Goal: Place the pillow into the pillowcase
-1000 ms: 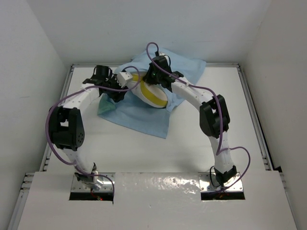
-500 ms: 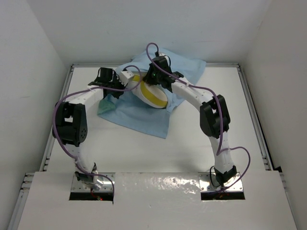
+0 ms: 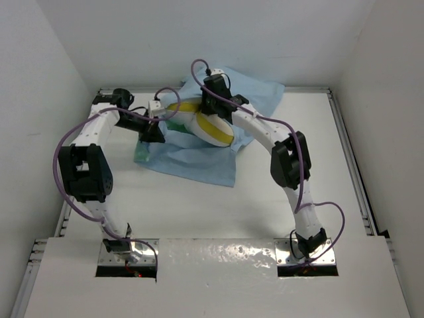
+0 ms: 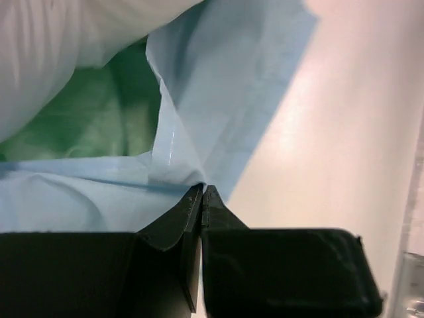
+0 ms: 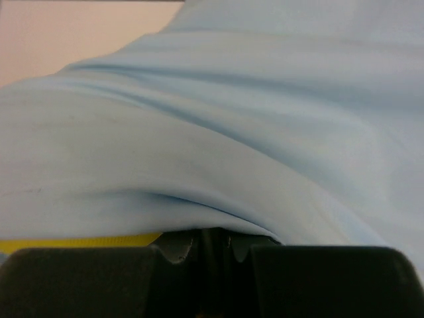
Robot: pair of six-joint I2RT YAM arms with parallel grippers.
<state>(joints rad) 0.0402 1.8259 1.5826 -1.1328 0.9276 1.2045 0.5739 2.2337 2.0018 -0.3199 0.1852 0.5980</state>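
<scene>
left gripper (image 4: 202,191) pinching pillowcase (image 4: 225,99) edge, right gripper (image 5: 211,240) nipping the pillow, white table (image 3: 265,205), plain white walls (image 3: 218,33)

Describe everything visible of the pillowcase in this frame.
The pillowcase is thin, soft fabric, light blue outside, with a shiny green face showing at its opening. It lies rumpled toward the far side of the table, partly drawn over the pillow. The left tool pinches an edge fold beside the opening. The right tool is closed on the pillow at its yellow band.
</scene>
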